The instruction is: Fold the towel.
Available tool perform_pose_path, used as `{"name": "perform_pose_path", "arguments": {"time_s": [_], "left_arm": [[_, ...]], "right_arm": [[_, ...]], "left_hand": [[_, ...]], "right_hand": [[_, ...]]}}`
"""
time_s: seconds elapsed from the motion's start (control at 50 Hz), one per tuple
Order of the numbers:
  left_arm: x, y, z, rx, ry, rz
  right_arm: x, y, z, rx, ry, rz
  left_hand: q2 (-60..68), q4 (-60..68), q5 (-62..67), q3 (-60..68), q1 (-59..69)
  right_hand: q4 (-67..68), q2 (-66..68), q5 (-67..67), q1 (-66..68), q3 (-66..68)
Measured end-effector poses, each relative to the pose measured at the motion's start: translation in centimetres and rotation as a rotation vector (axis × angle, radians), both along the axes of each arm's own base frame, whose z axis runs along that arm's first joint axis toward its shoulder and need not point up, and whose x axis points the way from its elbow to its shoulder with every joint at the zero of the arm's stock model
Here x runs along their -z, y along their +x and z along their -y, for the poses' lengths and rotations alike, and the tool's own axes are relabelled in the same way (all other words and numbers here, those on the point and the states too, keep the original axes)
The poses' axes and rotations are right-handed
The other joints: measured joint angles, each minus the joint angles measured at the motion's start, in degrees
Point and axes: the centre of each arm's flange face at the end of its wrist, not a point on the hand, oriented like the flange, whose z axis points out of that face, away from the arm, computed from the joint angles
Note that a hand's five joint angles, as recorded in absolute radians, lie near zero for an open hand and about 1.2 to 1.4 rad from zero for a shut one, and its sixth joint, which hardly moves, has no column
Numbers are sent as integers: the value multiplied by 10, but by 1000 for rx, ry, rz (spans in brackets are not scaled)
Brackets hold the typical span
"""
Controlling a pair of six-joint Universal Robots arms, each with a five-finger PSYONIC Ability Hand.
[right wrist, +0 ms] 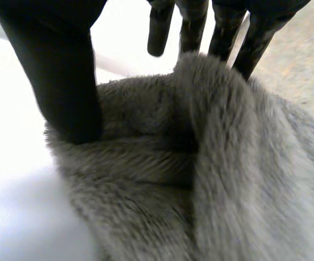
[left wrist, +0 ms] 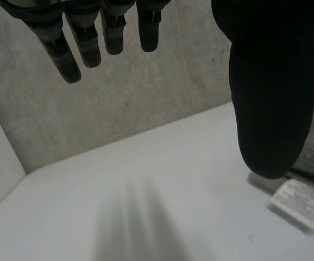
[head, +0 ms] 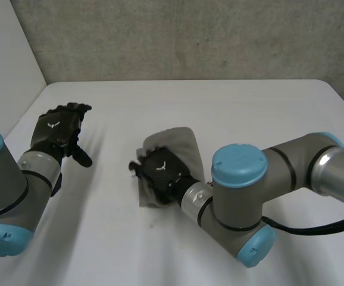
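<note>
A rough grey wall (head: 190,36) backs a white table (head: 249,113), and the grey towel (head: 178,143) lies crumpled near the table's middle, a little toward its near edge. The right hand (head: 160,168) rests on the towel's near part. In its wrist view the thumb (right wrist: 64,81) digs into the pile on one side of a raised ridge of cloth and the fingers (right wrist: 192,27) reach down behind it, but the ridge is not pinched between them. The left hand (head: 56,132) hovers toward the table's left edge, well apart from the towel, fingers straight and holding nothing. A white label (left wrist: 301,202) shows at the towel's left edge. The towel looks thick, soft and light, so it will likely sag and bunch. A corner or hemmed edge seems a surer hold than the fluffy middle.
</note>
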Motion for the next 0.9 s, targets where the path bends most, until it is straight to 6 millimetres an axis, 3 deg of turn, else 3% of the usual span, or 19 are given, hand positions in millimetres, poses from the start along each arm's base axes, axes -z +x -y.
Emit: {"name": "perform_pose_path", "arguments": {"time_s": [0.04,0.08,0.1,0.16,0.26,0.28,0.42,0.5,0.66,0.78,0.9], "left_arm": [[-8,-5,1,12,-20,-7],[-15,-12,0,33,-34,-13],[-15,-12,0,33,-34,-13],[-28,-28,-3,80,-51,-27],[-35,-68,-11,186,-45,-73],[-35,-68,-11,186,-45,-73],[-23,-128,-20,320,18,-129],[-7,-146,-24,351,91,-137],[36,-152,-28,315,237,-87],[55,-131,-22,162,265,-12],[62,-107,-19,48,273,52]], "right_arm": [[-16,-4,2,33,-9,27],[-35,-13,9,87,-5,73],[-35,-13,9,87,-5,73],[-63,-35,27,192,37,171],[-90,-72,55,348,148,336],[-90,-72,55,348,148,336],[-88,-114,86,514,288,462],[-79,-120,89,537,322,455],[-55,-115,91,534,361,397],[-37,-104,91,492,382,308],[-21,-79,82,405,401,198]], "left_hand": [[5,1,0,0,2],[6,3,0,0,2],[6,3,0,0,2],[6,4,0,0,2],[7,4,0,0,2],[7,4,0,0,2],[7,4,0,0,2],[7,4,0,0,2],[7,4,0,0,2],[6,3,0,0,0],[2,1,0,0,0]], "right_hand": [[-96,-169,-123,-129,-70],[-123,-177,-151,-151,-125],[-123,-177,-151,-151,-125],[-130,-187,-151,-162,-128],[-133,-191,-151,-165,-131],[-133,-191,-151,-165,-131],[-135,-191,-151,-166,-131],[-135,-191,-151,-167,-131],[-135,-191,-151,-167,-131],[-135,-191,-151,-167,-131],[-135,-191,-151,-167,-131]]}}
